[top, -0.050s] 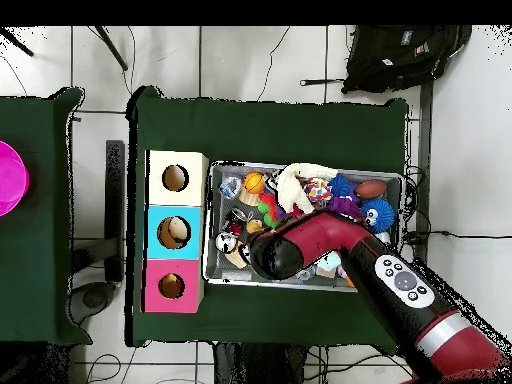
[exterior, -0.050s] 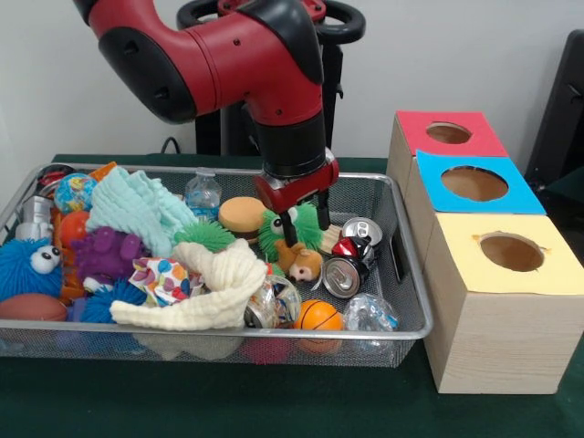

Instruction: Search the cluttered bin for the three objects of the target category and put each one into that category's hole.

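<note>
My gripper (exterior, -0.050s: 304, 224) reaches down into the wire mesh bin (exterior, -0.050s: 401, 265), right of its middle. It stands open, its dark fingers (exterior, -0.050s: 288, 228) straddling a green spiky toy (exterior, -0.050s: 270, 230) that lies beside a small orange monkey toy (exterior, -0.050s: 302, 261). Two crushed cans (exterior, -0.050s: 344, 274) lie just right of it and a toy burger (exterior, -0.050s: 241, 215) just left. Three boxes with round holes stand right of the bin: red top (exterior, -0.050s: 447, 134), blue top (exterior, -0.050s: 474, 184), yellow top (exterior, -0.050s: 511, 252). In the overhead view the arm (top, -0.050s: 300, 248) hides the gripper.
The bin also holds a mint cloth (exterior, -0.050s: 137, 210), a cream cloth (exterior, -0.050s: 214, 287), a purple toy (exterior, -0.050s: 105, 252), a blue fuzzy toy with eyes (exterior, -0.050s: 27, 265), a small basketball (exterior, -0.050s: 319, 316), a football (exterior, -0.050s: 32, 307), a water bottle (exterior, -0.050s: 203, 192) and crumpled plastic (exterior, -0.050s: 370, 313).
</note>
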